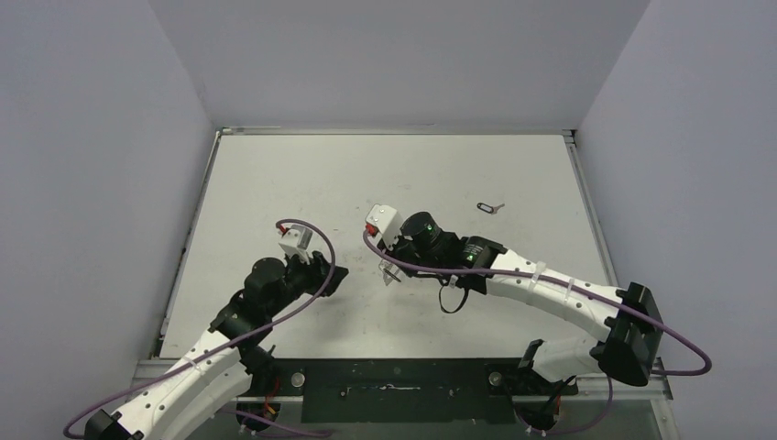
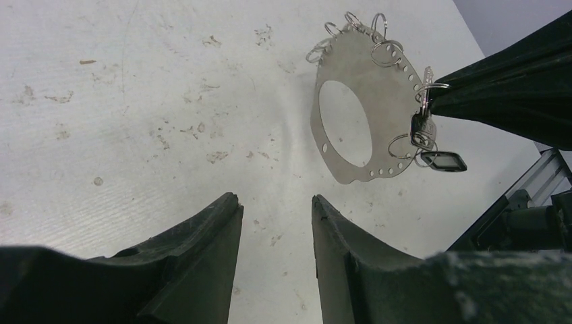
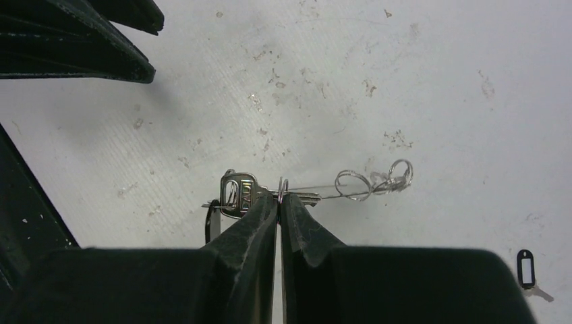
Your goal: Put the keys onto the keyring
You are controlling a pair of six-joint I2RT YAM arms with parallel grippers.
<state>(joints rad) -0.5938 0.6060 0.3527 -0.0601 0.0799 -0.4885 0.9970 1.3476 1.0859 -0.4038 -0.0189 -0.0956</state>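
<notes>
Gripping the stiff keyring [image 2: 381,77], the right end effector [image 3: 278,200] holds it aloft, left end effector [image 2: 273,202] parted, while the light, slippery key [image 1: 490,207] on the surface [image 1: 275,183] suits pinching at its black loop [image 3: 525,266].

Both arms are the same build: chunky white shells on the long links, black housings at the joints. The left arm [image 1: 197,367] and right arm [image 1: 550,291] each trail a purple cable [image 1: 705,357], and on the right one you can spot pale ties [image 1: 538,271] cinching it to the white link. Each wrist has a little white camera block [image 1: 383,220] with a red patch on it. There's a green light [image 1: 428,225] on the right arm's black wrist joint. Left gripper [image 2: 274,199] and right gripper [image 3: 278,199] have matte black wedge-shaped fingers, edges scuffed and flecked with pale specks.
</notes>
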